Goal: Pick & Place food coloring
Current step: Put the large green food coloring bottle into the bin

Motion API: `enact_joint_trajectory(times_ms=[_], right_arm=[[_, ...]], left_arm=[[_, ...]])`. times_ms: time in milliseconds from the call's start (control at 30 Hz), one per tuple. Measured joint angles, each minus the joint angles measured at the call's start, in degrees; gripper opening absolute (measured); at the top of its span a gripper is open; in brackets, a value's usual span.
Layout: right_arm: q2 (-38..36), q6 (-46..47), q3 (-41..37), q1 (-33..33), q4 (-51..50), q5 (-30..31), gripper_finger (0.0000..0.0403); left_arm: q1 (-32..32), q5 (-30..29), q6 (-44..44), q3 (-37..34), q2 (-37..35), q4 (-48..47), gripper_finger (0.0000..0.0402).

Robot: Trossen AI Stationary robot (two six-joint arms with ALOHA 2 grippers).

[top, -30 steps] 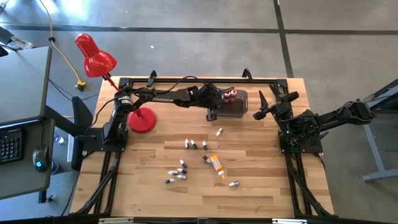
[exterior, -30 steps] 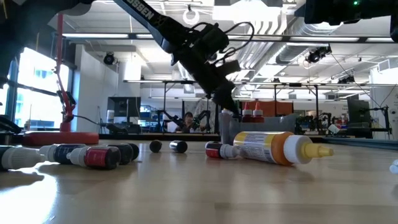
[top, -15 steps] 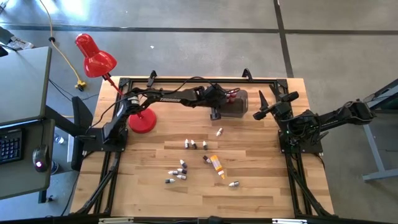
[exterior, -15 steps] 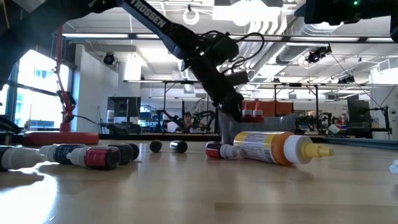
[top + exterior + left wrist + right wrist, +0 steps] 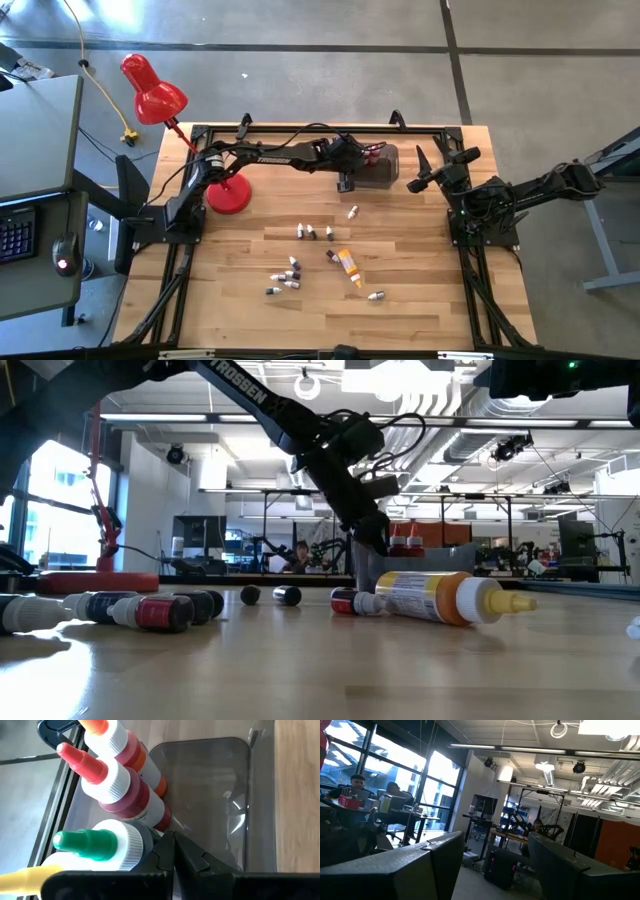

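A grey tub (image 5: 378, 167) stands at the table's far middle, with orange- (image 5: 131, 750), red- (image 5: 117, 787), green- (image 5: 107, 845) and yellow-capped (image 5: 20, 877) food coloring bottles upright inside it. My left gripper (image 5: 174, 839) is shut with nothing between its fingers. It reaches slanting down into the tub (image 5: 225, 795), right beside the green-capped bottle. A yellow bottle (image 5: 348, 266) and several tiny ones (image 5: 285, 278) lie on their sides on the table. My right gripper (image 5: 432, 172) waits open at the far right, raised. My left gripper's shut fingers (image 5: 165, 851) come slanting down from the table's left, close against the dark body of the green-capped bottle (image 5: 146, 834) in the tub. Whether they touch it I cannot tell.
A red desk lamp's base (image 5: 228, 194) stands at the far left beside the left arm. The lying bottles are scattered over the table's middle (image 5: 312, 232) and toward its near edge (image 5: 375, 296). In the low view the yellow bottle (image 5: 440, 597) lies in front of the tub.
My left gripper has gone down and toward the table's right edge, deeper into the tub, staying shut. It has kept still over the last half second. The bottles on the table have not moved.
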Motion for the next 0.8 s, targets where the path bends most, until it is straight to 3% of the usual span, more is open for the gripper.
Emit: enact_joint_trajectory(times_ms=[200, 800], right_arm=[[0.00, 0.07, 0.00, 0.02, 0.00, -0.02, 0.0216], [-0.02, -0.02, 0.00, 0.00, 0.02, -0.03, 0.0216]], left_arm=[[0.04, -4.75, 1.31, 0.00, 0.02, 0.47, 0.0000], [-0.37, -2.77, 2.81, -0.02, 0.09, -5.38, 0.0000]])
